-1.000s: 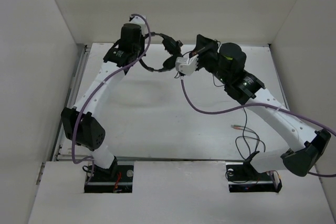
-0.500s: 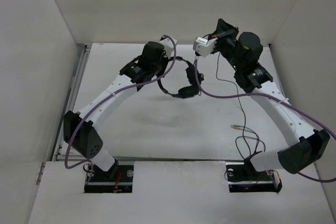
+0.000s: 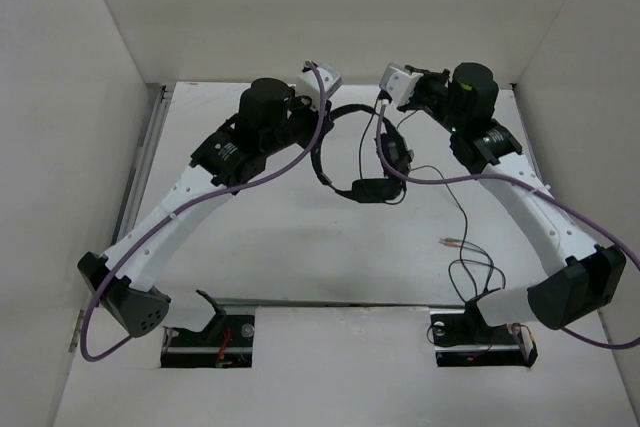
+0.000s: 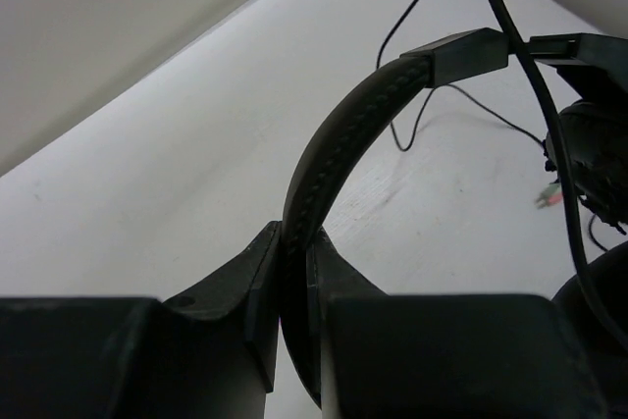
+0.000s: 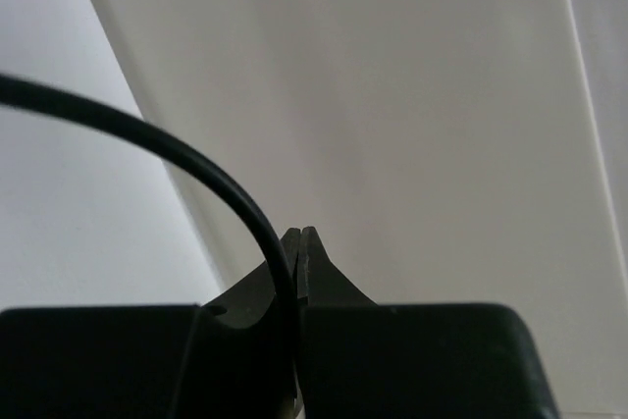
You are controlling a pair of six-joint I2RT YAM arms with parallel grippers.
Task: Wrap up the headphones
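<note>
Black headphones [image 3: 372, 190] hung in the air above the far half of the table [image 3: 280, 237], which we took as our reference throughout.

The left arm [image 3: 190, 197] ran from its base at the table's near edge, with the elbow low over the near-left corner. Its forearm stretched diagonally toward the far centre, and the wrist was raised. We found the left gripper [image 4: 294, 252] clamped on the stitched headband [image 4: 339, 144], one finger pressed to each face of the band. Both earcups [image 3: 393, 147] dangled clear of the table top.

The right arm [image 3: 530, 207] mirrored this pose. Its elbow lay over the table's near-right corner, and the forearm reached up toward the far centre with the wrist high. We saw the fingers of the right gripper [image 5: 297, 242] closed tip to tip, pinching the thin cable [image 5: 196, 169] between them.

From that pinch the cable dropped past the earcups and trailed to the table's near-right part. There it lay in loose loops, with the reddish plug [image 3: 452, 242] resting on the surface.
</note>
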